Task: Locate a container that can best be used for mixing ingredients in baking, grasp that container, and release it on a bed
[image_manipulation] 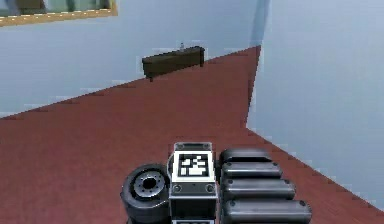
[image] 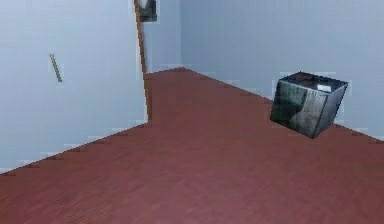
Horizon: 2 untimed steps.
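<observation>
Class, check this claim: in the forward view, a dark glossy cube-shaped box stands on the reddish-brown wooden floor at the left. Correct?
No. The dark glossy cube-shaped box stands at the forward view's right, not left, on the reddish-brown wooden floor.

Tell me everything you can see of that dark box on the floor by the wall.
The dark box is roughly cube-shaped, near black, with glossy faces showing a pale grey sheen. It looks tilted, resting on the reddish-brown floor close by the pale blue wall at the forward view's right. Whether it touches the wall cannot be told; nothing else stands against it.
</observation>
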Available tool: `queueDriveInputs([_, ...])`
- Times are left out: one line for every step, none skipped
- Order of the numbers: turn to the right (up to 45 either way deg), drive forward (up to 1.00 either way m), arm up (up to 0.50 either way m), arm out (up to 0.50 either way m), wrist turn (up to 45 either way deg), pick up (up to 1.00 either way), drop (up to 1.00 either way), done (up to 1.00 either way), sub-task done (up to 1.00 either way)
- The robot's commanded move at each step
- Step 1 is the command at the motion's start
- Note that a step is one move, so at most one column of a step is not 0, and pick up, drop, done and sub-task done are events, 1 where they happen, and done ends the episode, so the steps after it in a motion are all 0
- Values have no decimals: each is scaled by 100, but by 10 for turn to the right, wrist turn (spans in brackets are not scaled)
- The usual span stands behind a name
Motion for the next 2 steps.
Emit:
queueDriveInputs([0, 100, 0, 0, 0, 0, 0, 0, 0])
queueDriveInputs([0, 100, 0, 0, 0, 0, 0, 0, 0])
